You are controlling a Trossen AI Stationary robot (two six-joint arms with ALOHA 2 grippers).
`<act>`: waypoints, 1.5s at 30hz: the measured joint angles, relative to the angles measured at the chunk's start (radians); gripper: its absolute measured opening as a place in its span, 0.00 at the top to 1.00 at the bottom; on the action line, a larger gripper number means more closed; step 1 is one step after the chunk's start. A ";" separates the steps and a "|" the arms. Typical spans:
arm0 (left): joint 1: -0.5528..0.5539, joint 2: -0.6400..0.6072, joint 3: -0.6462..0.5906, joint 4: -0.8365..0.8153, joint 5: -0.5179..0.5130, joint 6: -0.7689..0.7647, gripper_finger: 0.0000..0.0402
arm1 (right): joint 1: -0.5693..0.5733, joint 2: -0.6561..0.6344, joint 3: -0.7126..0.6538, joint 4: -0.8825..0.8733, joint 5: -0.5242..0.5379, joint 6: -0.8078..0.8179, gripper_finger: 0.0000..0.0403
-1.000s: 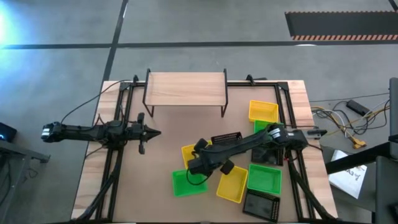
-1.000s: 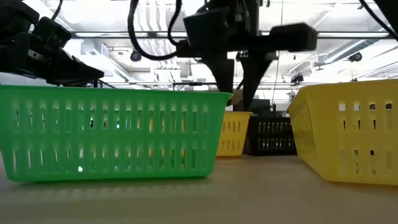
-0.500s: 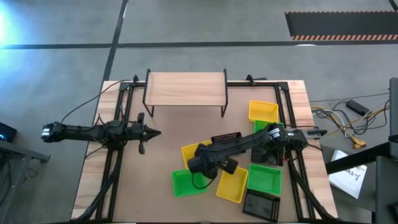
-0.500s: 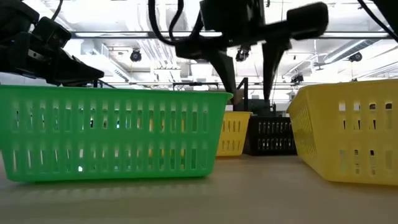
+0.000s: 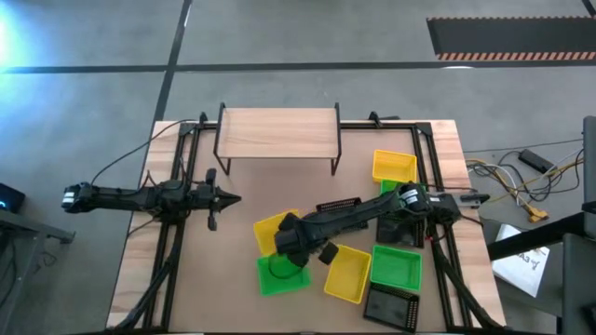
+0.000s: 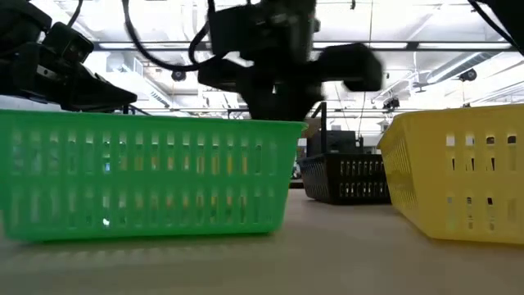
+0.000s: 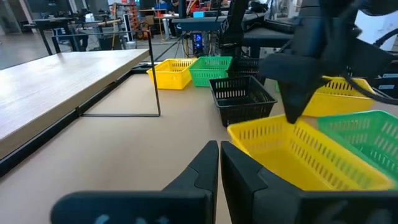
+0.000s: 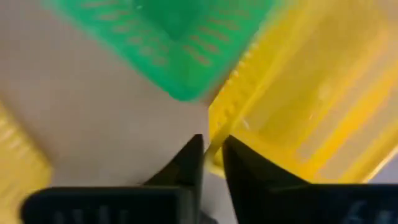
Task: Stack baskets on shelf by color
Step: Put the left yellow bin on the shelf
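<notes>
Your right gripper (image 5: 284, 240) reaches to the table's middle, its fingers (image 8: 189, 163) pinched narrow on the rim of a yellow basket (image 5: 271, 231), which sits at 11 o'clock from a green basket (image 5: 280, 274) and touches it. A second yellow basket (image 5: 346, 274) lies at 3 o'clock of the green one. A black basket (image 5: 341, 207) rests at 2 o'clock of the gripper. The shelf (image 5: 278, 129) stands at the table's 12 o'clock edge. Your left gripper (image 5: 230, 198) waits at 9 o'clock, fingers together and holding nothing.

Grey concrete floor (image 5: 307, 37) with dark lines, a striped mat (image 5: 507, 39), loose cables (image 5: 507, 181).
</notes>
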 joint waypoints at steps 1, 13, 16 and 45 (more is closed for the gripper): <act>0.000 0.000 0.000 0.000 0.000 0.000 0.99 | -0.012 0.000 0.000 0.019 -0.001 0.020 0.95; 0.000 0.000 0.000 0.000 0.000 0.000 0.99 | -0.149 0.000 0.034 0.321 -0.180 0.396 0.96; 0.000 0.000 0.000 0.000 0.000 0.000 0.99 | -0.164 0.000 0.060 0.234 -0.148 0.460 0.96; 0.000 0.000 0.000 0.000 0.000 0.000 0.99 | -0.173 -0.013 -0.037 0.124 0.078 -0.315 0.63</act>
